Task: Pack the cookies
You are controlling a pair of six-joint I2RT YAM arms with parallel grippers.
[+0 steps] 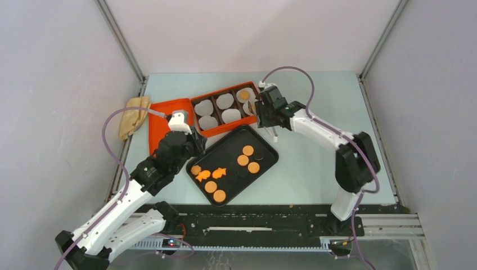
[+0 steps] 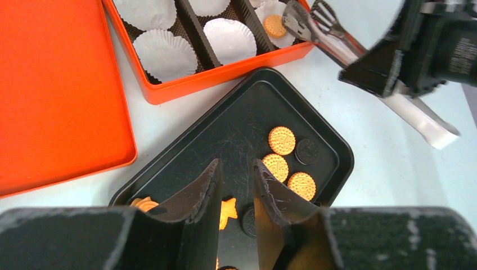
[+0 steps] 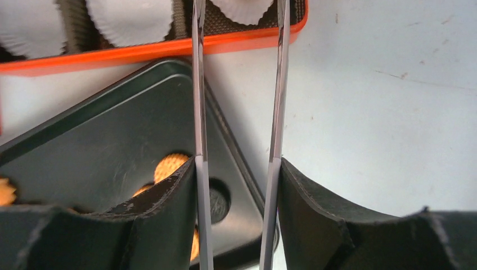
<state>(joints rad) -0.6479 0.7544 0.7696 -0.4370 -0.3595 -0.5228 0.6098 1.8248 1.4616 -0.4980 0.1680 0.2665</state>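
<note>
Several cookies (image 1: 247,150) lie on a black tray (image 1: 267,147): round orange ones, two orange fish (image 1: 220,172) and a few dark round ones. They also show in the left wrist view (image 2: 282,140). Two round orange cookies lie in white liners in the right compartment of the orange box (image 1: 222,130). My right gripper (image 1: 264,112) is shut on metal tongs (image 3: 198,84), whose open tips (image 2: 306,19) are beside the front cookie. My left gripper (image 2: 236,166) is open and empty above the tray's left part.
The orange lid (image 1: 160,112) lies left of the box. A beige cloth (image 1: 135,115) lies at the table's left edge. White liners (image 2: 166,53) fill the box's other compartments. Grey walls close in both sides.
</note>
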